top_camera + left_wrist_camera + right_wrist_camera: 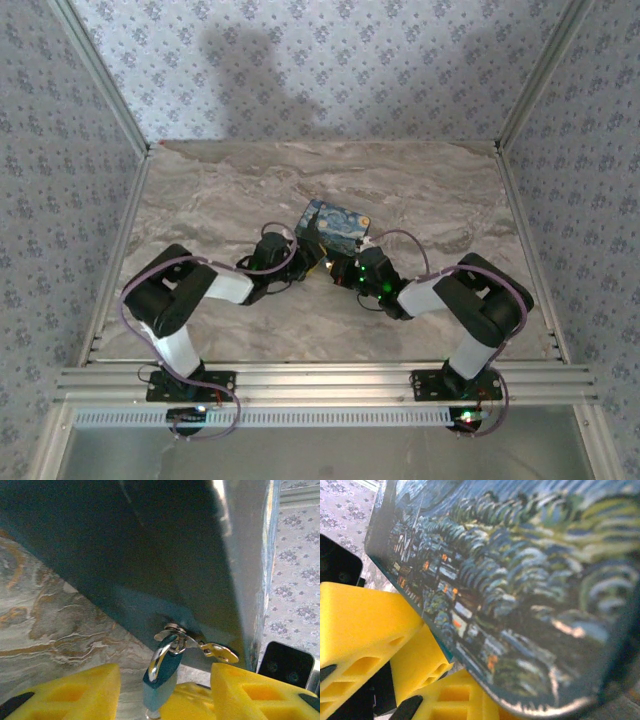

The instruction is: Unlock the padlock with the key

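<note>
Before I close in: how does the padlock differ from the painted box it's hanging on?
The padlock is far smaller than the box. The padlock has a plain blue-teal body and a silvery shackle; the box's lid carries a blue-and-yellow swirl painting. The padlock dangles from a ring on the box's side wall. Both are bluish.

Painted box [150, 545] looms directly behind padlock [161, 674], blocking forward reach.
</note>
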{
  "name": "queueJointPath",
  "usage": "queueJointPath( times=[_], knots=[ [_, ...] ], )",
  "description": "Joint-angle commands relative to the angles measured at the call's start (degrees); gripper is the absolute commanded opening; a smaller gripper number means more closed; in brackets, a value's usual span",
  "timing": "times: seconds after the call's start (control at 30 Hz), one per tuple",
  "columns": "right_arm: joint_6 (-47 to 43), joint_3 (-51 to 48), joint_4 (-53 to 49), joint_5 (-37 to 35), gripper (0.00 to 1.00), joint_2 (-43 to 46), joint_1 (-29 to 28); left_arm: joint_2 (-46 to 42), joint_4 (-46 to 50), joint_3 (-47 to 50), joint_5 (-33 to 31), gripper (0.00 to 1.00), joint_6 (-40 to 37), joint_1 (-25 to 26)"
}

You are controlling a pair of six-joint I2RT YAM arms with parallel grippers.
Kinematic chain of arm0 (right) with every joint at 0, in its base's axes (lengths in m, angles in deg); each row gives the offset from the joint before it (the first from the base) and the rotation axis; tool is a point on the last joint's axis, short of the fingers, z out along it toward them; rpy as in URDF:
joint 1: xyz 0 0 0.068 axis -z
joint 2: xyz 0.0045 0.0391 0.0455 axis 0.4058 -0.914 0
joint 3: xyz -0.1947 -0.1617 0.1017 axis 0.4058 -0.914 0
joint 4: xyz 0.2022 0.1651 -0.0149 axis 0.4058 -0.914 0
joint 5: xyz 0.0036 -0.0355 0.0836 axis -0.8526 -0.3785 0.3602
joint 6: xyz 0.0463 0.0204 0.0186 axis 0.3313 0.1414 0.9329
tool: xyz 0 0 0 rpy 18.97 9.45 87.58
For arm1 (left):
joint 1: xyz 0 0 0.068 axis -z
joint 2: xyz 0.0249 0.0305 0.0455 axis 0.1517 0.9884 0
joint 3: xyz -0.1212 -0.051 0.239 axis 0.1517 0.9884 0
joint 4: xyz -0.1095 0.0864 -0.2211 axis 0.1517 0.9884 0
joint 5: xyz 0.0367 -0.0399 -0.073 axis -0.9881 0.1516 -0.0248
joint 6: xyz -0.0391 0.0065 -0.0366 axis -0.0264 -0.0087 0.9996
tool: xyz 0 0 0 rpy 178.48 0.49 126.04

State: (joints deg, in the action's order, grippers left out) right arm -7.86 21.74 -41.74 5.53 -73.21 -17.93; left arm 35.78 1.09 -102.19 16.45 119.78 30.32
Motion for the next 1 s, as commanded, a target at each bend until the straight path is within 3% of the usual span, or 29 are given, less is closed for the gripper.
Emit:
queueJointPath(
  times=[0.0,0.43,0.57,0.73,0.97],
  knots=[
    [1.4,1.2,-1.1,0.8,0.00,1.6,0.1,1.5,-2.1,-1.4,0.6,0.45,0.3,0.5],
    [1.8,0.2,0.1,2.0,0.01,3.1,1.2,2.3,-0.5,-2.6,0.0,0.21,-0.7,1.4],
    [0.8,-1.7,-1.1,1.1,0.18,5.5,1.8,1.0,1.1,-2.7,-0.7,0.11,-1.2,1.4],
    [-1.7,-5.1,-4.1,-0.8,0.35,10.3,3.1,-1.1,4.2,-2.8,-1.6,0.09,-0.7,1.5],
    [-18.6,-5.6,-18.3,-6.1,0.61,25.9,3.9,-3.8,8.1,-3.4,-1.6,0.09,3.2,1.5]
  ],
)
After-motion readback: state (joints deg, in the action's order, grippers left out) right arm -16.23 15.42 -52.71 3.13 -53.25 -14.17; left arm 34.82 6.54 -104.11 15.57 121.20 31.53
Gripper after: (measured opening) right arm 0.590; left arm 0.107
